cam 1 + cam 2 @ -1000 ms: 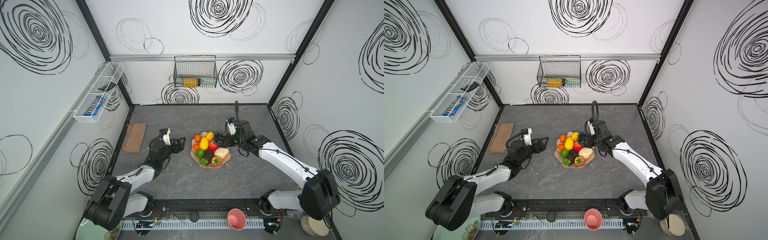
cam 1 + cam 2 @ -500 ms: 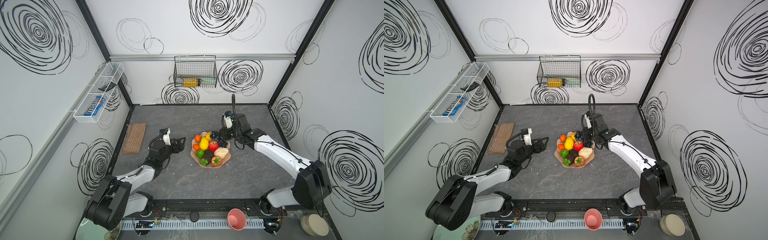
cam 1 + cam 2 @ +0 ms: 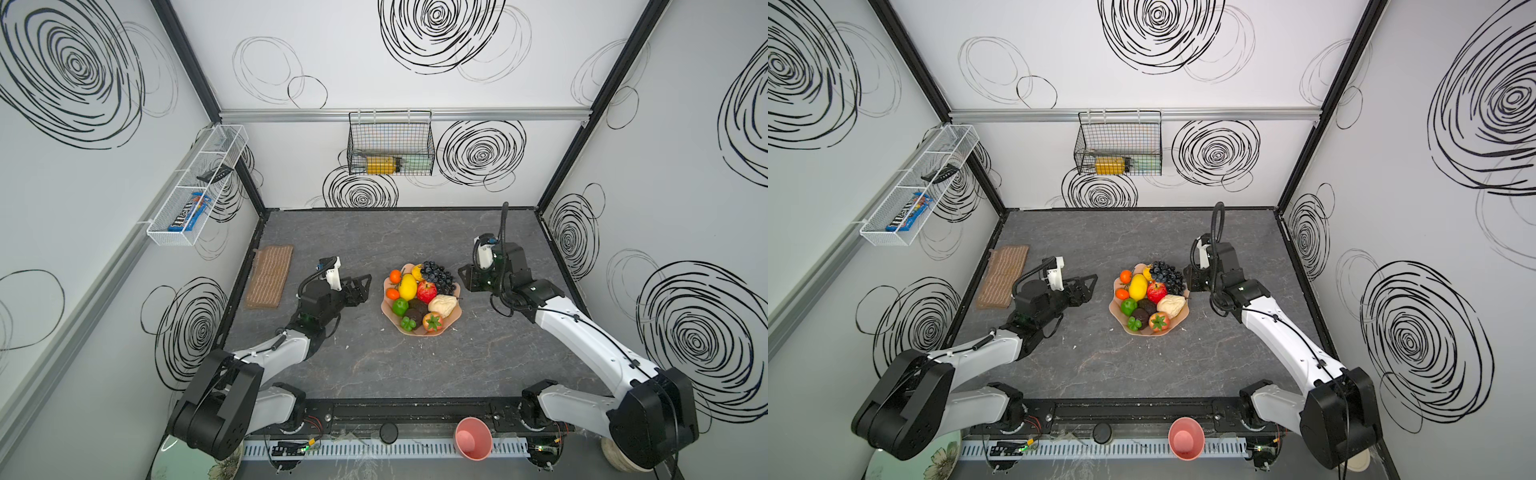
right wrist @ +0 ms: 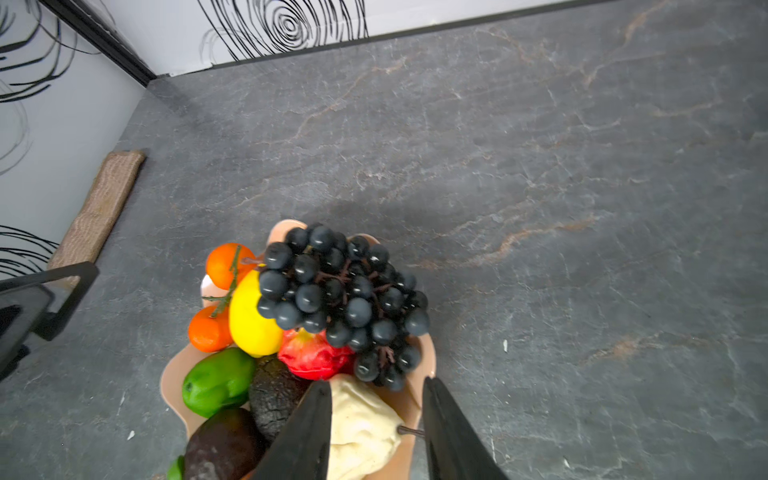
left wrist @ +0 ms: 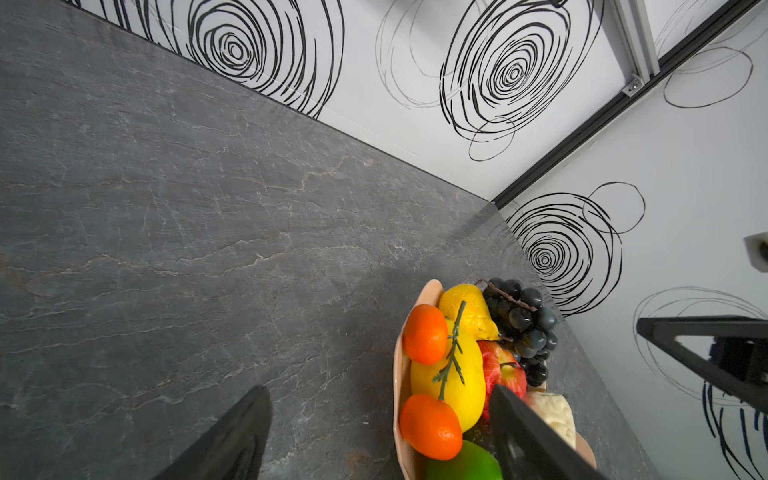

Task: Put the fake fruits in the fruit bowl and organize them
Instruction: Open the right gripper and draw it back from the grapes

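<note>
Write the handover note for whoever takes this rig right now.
Grippers: left gripper open, empty, left of the fruit bowl, apart from it; right gripper open, empty, close by its right rim.
Things: grape bunch, lemon, apple, pear, oranges and avocado lie in the bowl.
Done: every fruit in view is in.
Left: probably just pull both arms back.

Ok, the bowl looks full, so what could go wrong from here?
The grape bunch lies on top of the pile, at the far-right rim of the fruit bowl; a nudge could roll it out.
The right hand, jaws apart, sits close beside that rim near the pear; a low pull-away might clip the bowl and shift it.
</note>
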You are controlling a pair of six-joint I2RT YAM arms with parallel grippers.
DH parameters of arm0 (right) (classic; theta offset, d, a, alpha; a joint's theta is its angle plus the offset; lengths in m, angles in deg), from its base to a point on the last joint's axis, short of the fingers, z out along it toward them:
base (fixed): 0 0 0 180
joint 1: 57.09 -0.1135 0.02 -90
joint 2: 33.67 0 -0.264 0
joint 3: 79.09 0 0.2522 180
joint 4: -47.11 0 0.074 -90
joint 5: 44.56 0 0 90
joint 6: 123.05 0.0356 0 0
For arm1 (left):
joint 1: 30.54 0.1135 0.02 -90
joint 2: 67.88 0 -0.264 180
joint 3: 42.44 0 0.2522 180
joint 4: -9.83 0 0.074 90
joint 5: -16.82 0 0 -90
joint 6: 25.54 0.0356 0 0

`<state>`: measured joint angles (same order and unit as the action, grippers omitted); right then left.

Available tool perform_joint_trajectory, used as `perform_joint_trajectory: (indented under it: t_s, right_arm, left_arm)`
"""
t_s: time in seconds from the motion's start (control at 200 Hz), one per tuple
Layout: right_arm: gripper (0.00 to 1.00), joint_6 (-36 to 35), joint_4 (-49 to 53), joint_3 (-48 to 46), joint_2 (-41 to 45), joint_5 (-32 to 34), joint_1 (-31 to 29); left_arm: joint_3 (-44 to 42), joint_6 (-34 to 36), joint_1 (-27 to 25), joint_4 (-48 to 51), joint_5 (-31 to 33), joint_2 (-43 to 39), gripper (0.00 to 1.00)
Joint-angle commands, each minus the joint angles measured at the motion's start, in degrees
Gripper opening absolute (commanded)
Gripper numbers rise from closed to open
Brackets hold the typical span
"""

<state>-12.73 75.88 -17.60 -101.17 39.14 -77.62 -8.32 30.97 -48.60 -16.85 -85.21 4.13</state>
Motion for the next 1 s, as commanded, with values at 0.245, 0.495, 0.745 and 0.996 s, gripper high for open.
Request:
perform_joint_trajectory:
  t_s: [0.245,0.495,0.745,0.996]
  right_arm:
    - [0.39,6.8,-8.8,-11.1,-2.3,-20.2,9.5]
    - [0.42,6.5,-10.6,-11.7,-6.9,-25.0,9.9]
    - [0.41,6.3,-11.7,-12.9,-8.0,-25.5,9.7]
    - [0.38,6.3,-12.3,-12.6,-9.0,-25.5,8.9]
  left_arm:
    - [1.3,-0.2,-0.4,-3.2,-0.7,0.1,0.86]
    - [1.4,-0.2,-0.4,-3.3,-0.6,0.1,0.86]
    - [1.3,-0.2,-0.4,-3.2,-0.6,0.1,0.86]
    - [1.4,-0.2,-0.4,-3.2,-0.6,0.1,0.86]
